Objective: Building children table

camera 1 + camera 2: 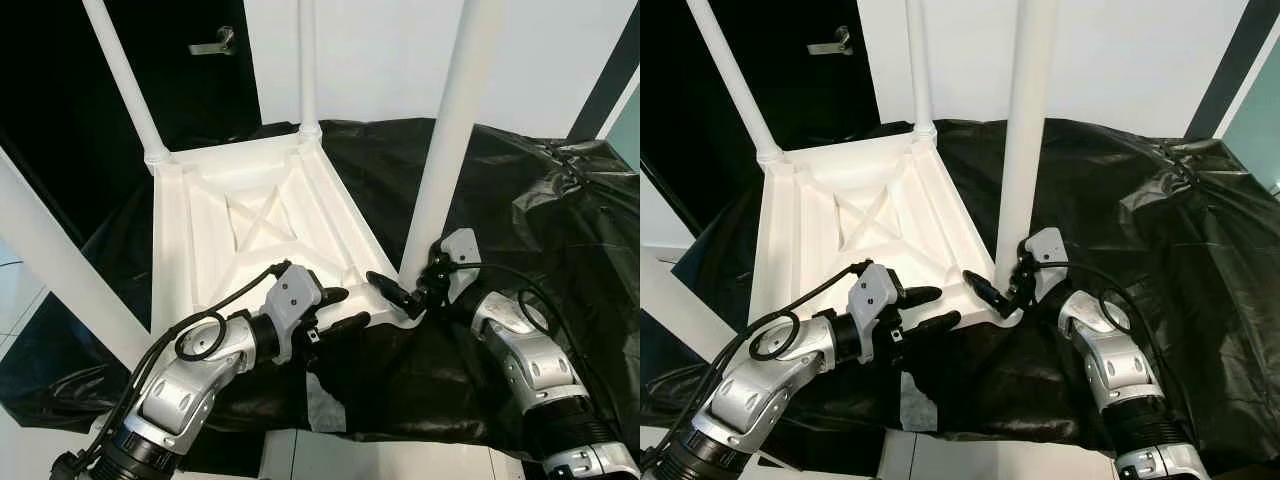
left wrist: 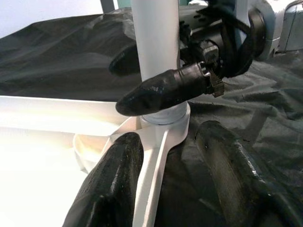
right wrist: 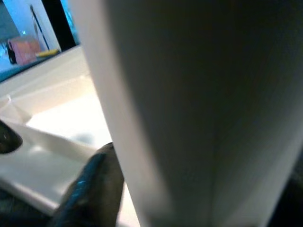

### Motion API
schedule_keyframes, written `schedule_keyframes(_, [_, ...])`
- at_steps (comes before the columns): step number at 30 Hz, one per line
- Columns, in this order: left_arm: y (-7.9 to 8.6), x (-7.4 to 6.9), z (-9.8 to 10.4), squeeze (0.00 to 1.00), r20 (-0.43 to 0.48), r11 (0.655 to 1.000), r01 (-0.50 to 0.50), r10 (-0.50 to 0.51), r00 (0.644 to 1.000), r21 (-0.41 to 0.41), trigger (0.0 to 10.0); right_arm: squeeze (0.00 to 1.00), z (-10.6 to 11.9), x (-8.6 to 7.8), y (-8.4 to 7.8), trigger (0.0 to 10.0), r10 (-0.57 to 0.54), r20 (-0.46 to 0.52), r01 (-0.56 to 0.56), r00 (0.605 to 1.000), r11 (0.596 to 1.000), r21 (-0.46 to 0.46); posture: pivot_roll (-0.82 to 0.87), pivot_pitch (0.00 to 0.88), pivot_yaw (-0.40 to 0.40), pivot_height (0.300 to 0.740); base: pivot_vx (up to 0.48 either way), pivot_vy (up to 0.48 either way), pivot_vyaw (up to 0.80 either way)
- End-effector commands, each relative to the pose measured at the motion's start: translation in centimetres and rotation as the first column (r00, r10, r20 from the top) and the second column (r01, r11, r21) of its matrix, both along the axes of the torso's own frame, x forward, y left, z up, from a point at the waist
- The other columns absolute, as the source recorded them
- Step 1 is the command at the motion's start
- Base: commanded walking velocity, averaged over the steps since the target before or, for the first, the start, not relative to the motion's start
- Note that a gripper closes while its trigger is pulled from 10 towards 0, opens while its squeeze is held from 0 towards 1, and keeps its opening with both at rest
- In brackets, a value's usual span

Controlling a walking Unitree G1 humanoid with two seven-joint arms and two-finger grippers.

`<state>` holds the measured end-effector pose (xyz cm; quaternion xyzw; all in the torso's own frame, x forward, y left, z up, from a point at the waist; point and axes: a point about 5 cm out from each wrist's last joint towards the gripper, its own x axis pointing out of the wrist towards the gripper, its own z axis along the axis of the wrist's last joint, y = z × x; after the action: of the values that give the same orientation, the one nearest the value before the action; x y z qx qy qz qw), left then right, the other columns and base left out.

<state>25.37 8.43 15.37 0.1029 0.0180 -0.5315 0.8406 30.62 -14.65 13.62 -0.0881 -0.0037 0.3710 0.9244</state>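
Tabletop (image 1: 250,225), white, lies upside down on black sheeting (image 1: 560,230), four legs pointing up; the near-right leg (image 1: 445,150) stands vertical in its corner socket (image 2: 163,124), directly at the right pincer (image 1: 400,292). Right pincer pinches that leg just above the socket, long axis upright. Left pincer (image 1: 340,308), spread, straddles the tabletop's near edge beside the socket, holding nothing; other legs stand well apart.
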Motion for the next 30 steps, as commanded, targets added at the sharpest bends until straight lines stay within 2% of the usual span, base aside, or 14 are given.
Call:
schedule_keyframes(1, [0.0,-0.2,0.0,0.00,-0.005,1.000,0.025,-0.025,1.000,0.004,10.0,0.00,-0.1,0.1,0.2,0.0,0.030,-0.007,-0.030,1.000,0.999,-0.027,0.06,0.000,-0.031,0.740,0.000,0.000,0.00])
schedule_keyframes(5, [0.3,-0.3,0.0,0.00,-0.005,1.000,0.010,-0.010,1.000,0.004,10.0,0.00,-0.7,-0.7,-0.1,0.0,0.069,-0.041,-0.070,0.997,0.997,-0.021,0.06,0.000,-0.033,0.740,0.000,0.000,0.00])
schedule_keyframes(12, [0.3,-0.4,0.0,0.00,-0.007,1.000,0.012,-0.012,1.000,0.005,10.0,0.00,-1.2,-1.4,-0.5,0.0,0.038,-0.056,-0.038,0.998,0.999,0.003,0.05,0.000,-0.019,0.740,0.000,0.000,0.00])
schedule_keyframes(13, [0.2,-0.2,0.1,0.00,-0.004,1.000,0.020,-0.020,1.000,0.010,10.0,0.00,-1.6,-1.4,-0.7,0.0,-0.100,-0.044,0.099,0.994,0.995,-0.009,0.04,0.000,-0.013,0.740,0.000,0.000,0.00])
schedule_keyframes(14, [0.2,-0.2,0.1,0.00,-0.004,1.000,0.020,-0.020,1.000,0.010,10.0,0.00,-1.6,-1.4,-0.7,0.0,-0.100,-0.044,0.099,0.994,0.995,-0.009,0.04,0.000,-0.013,0.740,0.000,0.000,0.00])
schedule_keyframes(15, [0.2,-0.1,0.1,0.00,-0.003,1.000,0.023,-0.023,1.000,0.012,10.0,0.00,-1.8,-1.3,-0.7,0.0,-0.156,-0.040,0.155,0.987,0.988,-0.011,0.04,0.000,-0.013,0.740,0.000,0.000,0.00])
schedule_keyframes(17, [0.2,-0.1,0.1,0.00,-0.003,1.000,0.023,-0.023,1.000,0.012,10.0,0.00,-1.8,-1.3,-0.7,0.0,-0.156,-0.040,0.155,0.987,0.988,-0.011,0.04,0.000,-0.013,0.740,0.000,0.000,0.00])
schedule_keyframes(19, [0.2,-0.1,0.2,0.00,-0.002,1.000,0.026,-0.026,1.000,0.012,10.0,0.00,-1.9,-1.7,-0.3,0.0,-0.234,-0.034,0.235,0.972,0.972,0.014,0.04,0.000,-0.002,0.740,0.000,0.000,0.00])
schedule_keyframes(21, [0.1,-0.1,0.2,0.00,-0.002,0.999,0.034,-0.034,0.999,0.013,10.0,0.00,-2.0,-2.2,0.6,0.0,-0.352,-0.037,0.353,0.935,0.935,0.034,0.03,0.000,0.005,0.740,0.000,0.000,0.00])
schedule_keyframes(26, [0.0,-0.1,0.2,0.00,-0.002,0.999,0.039,-0.039,0.999,0.013,10.0,0.00,-2.1,-2.4,1.1,0.0,-0.440,-0.037,0.441,0.897,0.897,0.034,0.03,0.000,0.005,0.740,0.000,0.000,0.00])
schedule_keyframes(30, [0.2,0.0,0.4,0.00,0.002,0.999,0.048,-0.048,0.999,0.015,10.0,0.00,-2.4,-2.4,3.0,0.0,-0.599,-0.036,0.601,0.800,0.798,0.050,0.04,0.000,0.008,0.740,0.000,0.000,0.00])
